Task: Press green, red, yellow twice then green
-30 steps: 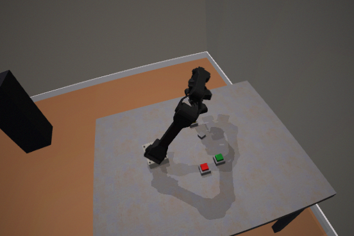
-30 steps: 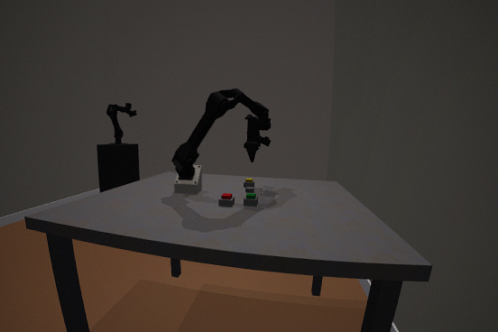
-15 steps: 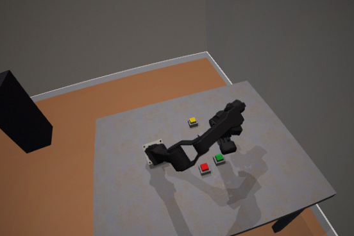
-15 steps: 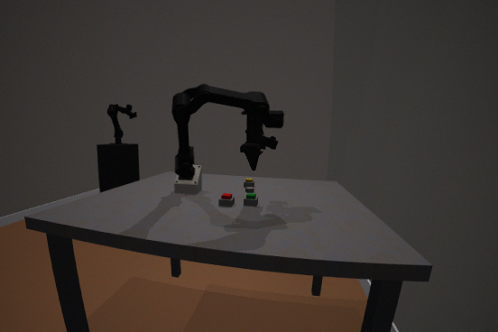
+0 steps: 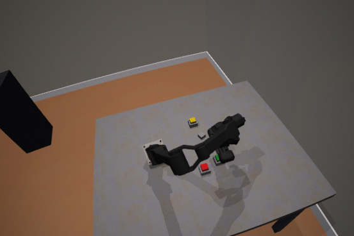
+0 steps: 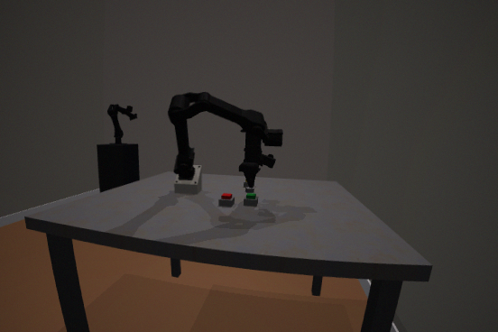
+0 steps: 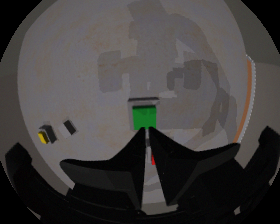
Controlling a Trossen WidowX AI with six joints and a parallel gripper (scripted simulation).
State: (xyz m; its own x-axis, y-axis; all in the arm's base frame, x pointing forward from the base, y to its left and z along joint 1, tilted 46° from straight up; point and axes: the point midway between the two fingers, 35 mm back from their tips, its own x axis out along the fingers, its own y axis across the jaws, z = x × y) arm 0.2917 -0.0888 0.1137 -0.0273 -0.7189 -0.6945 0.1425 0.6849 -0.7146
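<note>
The green button (image 5: 217,158) (image 6: 251,196) (image 7: 144,118) stands raised in its grey housing, partly behind the gripper in the top view. My gripper (image 6: 251,186) (image 7: 146,130) is shut and empty, pointing down. Its tips are a little above the green button in the exterior view and appear at the cap's lower edge in the wrist view. The red button (image 5: 204,167) (image 6: 226,196) (image 7: 153,159) is beside the green one, mostly hidden behind the fingers in the wrist view. The yellow button (image 5: 192,120) (image 7: 42,137) stands farther off, mostly hidden behind the fingertips in the exterior view.
A small grey block (image 5: 201,135) (image 7: 68,128) lies between the yellow and green buttons. The arm's pale base plate (image 5: 146,148) (image 6: 188,186) is on the table (image 5: 126,199) (image 6: 345,235). A black pedestal (image 5: 20,118) (image 6: 118,167) with another arm stands beyond the table.
</note>
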